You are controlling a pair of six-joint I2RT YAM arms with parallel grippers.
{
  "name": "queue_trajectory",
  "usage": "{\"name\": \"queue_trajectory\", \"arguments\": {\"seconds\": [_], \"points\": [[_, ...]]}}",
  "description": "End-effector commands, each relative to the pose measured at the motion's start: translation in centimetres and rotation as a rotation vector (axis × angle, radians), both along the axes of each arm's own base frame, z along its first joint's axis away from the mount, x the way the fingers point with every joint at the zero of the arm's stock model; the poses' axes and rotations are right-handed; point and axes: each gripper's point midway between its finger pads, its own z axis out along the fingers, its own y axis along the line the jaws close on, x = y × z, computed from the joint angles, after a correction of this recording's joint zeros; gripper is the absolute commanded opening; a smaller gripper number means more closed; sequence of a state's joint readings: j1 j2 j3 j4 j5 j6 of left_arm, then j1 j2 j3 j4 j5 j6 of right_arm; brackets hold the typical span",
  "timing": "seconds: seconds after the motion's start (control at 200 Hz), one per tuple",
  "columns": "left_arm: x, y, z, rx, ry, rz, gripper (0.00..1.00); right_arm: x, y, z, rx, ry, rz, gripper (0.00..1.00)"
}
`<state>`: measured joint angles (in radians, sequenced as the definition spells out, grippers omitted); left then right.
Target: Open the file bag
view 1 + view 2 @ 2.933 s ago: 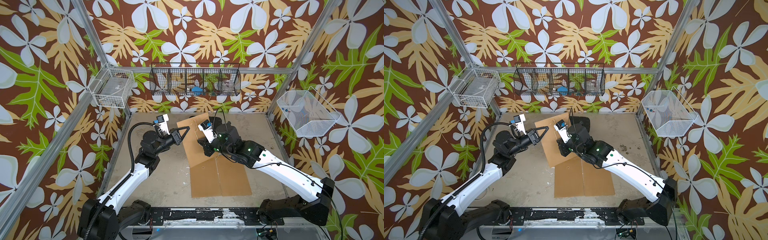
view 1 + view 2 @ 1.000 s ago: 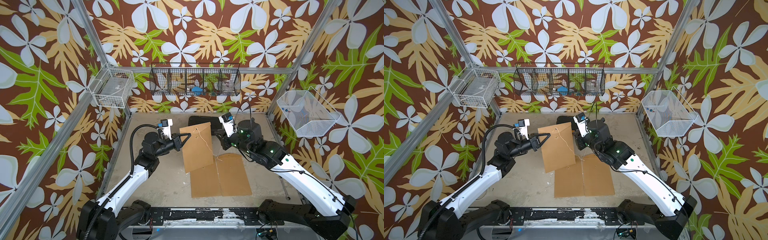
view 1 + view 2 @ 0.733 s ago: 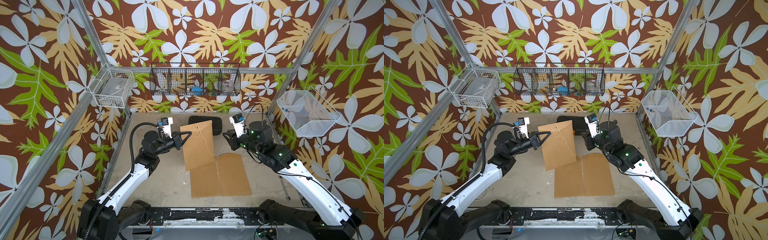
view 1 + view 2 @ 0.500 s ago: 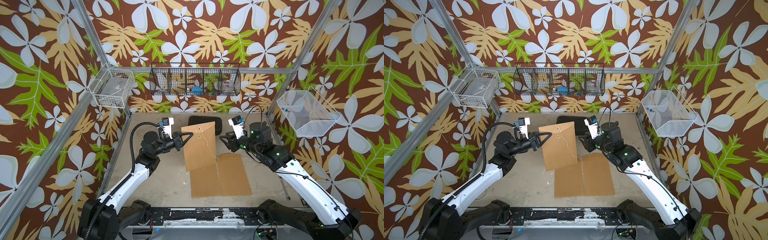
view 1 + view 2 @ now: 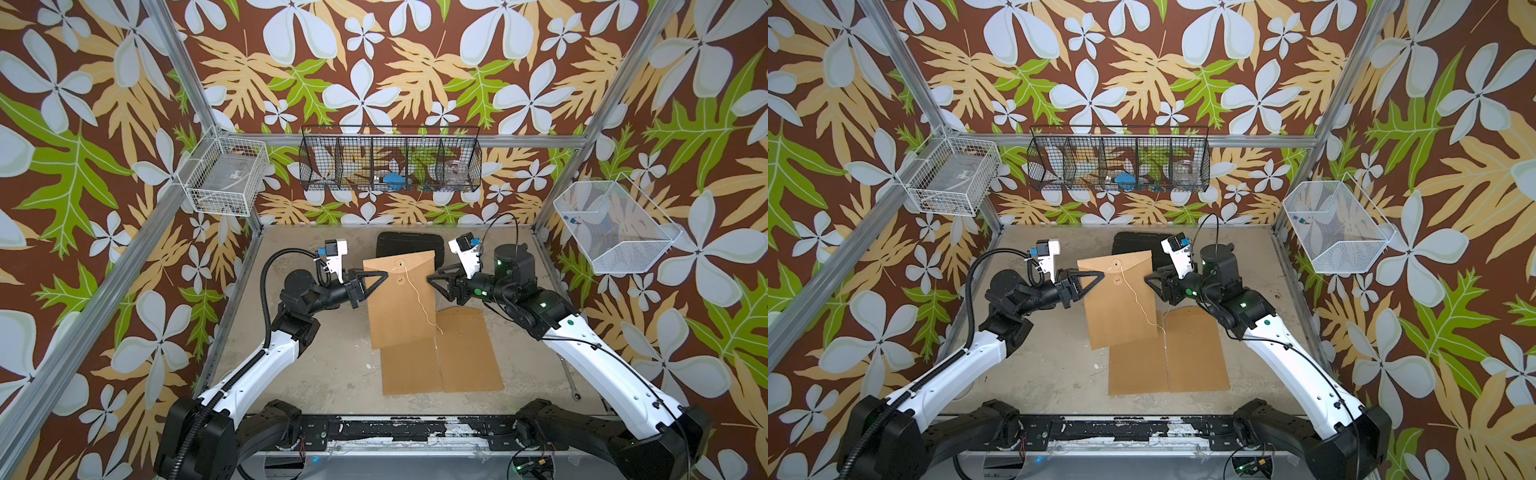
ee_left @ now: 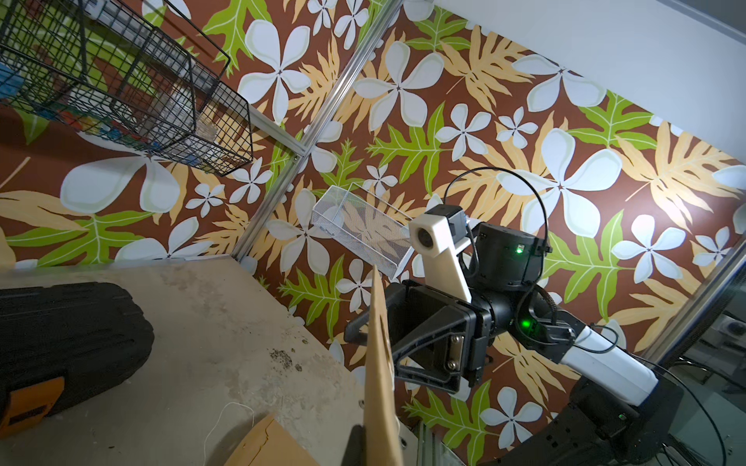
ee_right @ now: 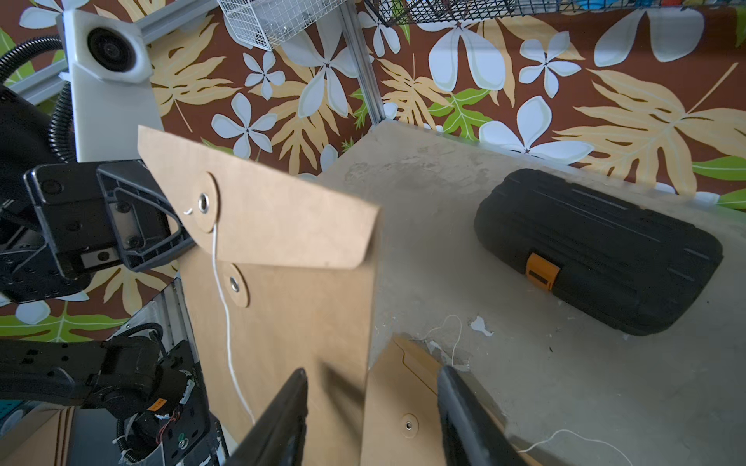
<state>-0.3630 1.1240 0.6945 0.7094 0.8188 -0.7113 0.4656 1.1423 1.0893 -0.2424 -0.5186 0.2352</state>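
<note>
We reach inward: left pincer (image 5: pixel 383 275) clamps one upright file bag (image 5: pixel 401 307), right pincer (image 5: pixel 432 281) gapes astride it; two flat bags (image 5: pixel 465 353).

Right gripper (image 5: pixel 430 279) swung out to the right, then came back to the right edge of the brown paper file bag (image 5: pixel 399 307), jaws now wider apart. Thin white string (image 5: pixel 417 296) now hangs loose. Bag went from tilted to nrly upright.

file bag (image 5: pixel 399 303) edge in left gripper (image 5: pixel 384 276), opposite edge between right gripper (image 5: pixel 429 281) jaws; case (image 5: pixel 409 245) beyond, envelopes (image 5: pixel 465 353) on table (image 5: pixel 332 357) beneath.
</note>
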Motion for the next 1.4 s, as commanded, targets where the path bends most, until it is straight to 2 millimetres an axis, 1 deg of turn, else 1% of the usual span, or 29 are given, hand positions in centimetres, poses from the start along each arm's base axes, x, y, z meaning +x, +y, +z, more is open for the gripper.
{"name": "queue_trajectory", "arguments": {"seconds": [0.0,0.105,0.355,0.731,1.081,1.191,1.281,1.396], "points": [[-0.9,0.1,1.5,-0.045,-0.050,-0.028,0.00,-0.2,0.5,2.0,0.090,-0.033,0.036,0.52],[-1.1,0.1,1.6,-0.052,-0.051,-0.035,0.00,-0.4,0.8,2.5,0.120,-0.037,0.063,0.52],[-1.4,0.1,1.6,-0.060,-0.050,-0.051,0.00,0.0,1.4,3.4,0.150,-0.045,0.084,0.49],[-2.0,-0.6,0.4,-0.053,-0.026,-0.076,0.00,0.1,1.9,5.7,0.180,-0.086,0.110,0.46],[-2.4,-1.3,-0.1,-0.040,-0.025,-0.098,0.00,-0.4,2.1,6.7,0.197,-0.099,0.139,0.40],[-2.4,-1.3,-0.2,-0.038,-0.025,-0.098,0.00,-0.6,2.2,7.0,0.201,-0.102,0.151,0.33],[-2.4,-1.3,-0.2,-0.038,-0.024,-0.096,0.00,-0.7,2.2,7.0,0.202,-0.101,0.159,0.23],[-2.4,-1.2,-0.1,-0.039,-0.028,-0.094,0.00,-0.9,2.4,7.0,0.203,-0.098,0.173,0.14]]}}
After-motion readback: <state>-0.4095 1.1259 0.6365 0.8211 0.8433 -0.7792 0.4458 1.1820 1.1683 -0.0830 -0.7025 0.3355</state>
